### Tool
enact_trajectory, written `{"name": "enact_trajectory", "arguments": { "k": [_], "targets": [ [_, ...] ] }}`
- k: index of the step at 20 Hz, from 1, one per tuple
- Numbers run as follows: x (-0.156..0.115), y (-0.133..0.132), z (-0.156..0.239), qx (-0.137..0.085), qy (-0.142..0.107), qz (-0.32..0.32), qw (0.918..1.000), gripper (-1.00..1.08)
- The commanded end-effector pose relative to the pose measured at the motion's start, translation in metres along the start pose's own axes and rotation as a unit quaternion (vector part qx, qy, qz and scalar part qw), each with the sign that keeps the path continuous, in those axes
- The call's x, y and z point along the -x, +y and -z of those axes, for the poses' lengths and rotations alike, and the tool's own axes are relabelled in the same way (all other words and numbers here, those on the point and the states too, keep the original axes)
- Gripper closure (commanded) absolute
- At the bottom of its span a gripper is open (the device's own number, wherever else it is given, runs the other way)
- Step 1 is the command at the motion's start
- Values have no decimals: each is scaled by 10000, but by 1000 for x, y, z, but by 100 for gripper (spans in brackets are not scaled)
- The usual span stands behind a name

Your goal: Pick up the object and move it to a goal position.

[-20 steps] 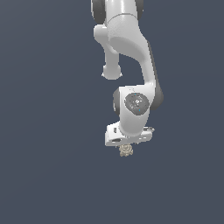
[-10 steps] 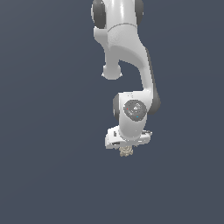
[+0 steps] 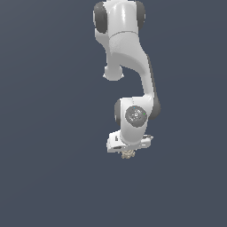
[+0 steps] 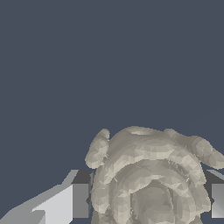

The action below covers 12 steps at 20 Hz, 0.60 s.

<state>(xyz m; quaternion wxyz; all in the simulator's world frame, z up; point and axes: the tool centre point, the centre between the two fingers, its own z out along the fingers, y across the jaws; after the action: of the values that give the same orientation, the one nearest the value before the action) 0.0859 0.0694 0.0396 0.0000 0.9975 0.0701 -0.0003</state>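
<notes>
The object (image 4: pixel 151 175) is a beige, knobbly lump with curled ridges. In the wrist view it fills the space between my two fingers (image 4: pixel 65 203), whose pads stand at its sides. In the exterior view the object (image 3: pixel 128 154) shows as a small tan knob just under the white hand, between my gripper's open fingers. The gripper is open around it. The white arm reaches down from the top of the exterior view.
Only a flat dark grey-blue surface surrounds the arm in both views. No goal marker, container or other object shows.
The arm has lowered the hand slightly around the object over the last second. The gripper has stayed open.
</notes>
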Motion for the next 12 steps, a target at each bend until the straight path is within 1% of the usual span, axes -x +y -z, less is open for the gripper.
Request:
{"name": "enact_trajectory", "arguments": {
  "k": [1, 12],
  "targets": [
    [0, 0, 0, 0, 3, 0, 10000, 108],
    [0, 1, 3, 0, 3, 0, 10000, 108]
  ]
}}
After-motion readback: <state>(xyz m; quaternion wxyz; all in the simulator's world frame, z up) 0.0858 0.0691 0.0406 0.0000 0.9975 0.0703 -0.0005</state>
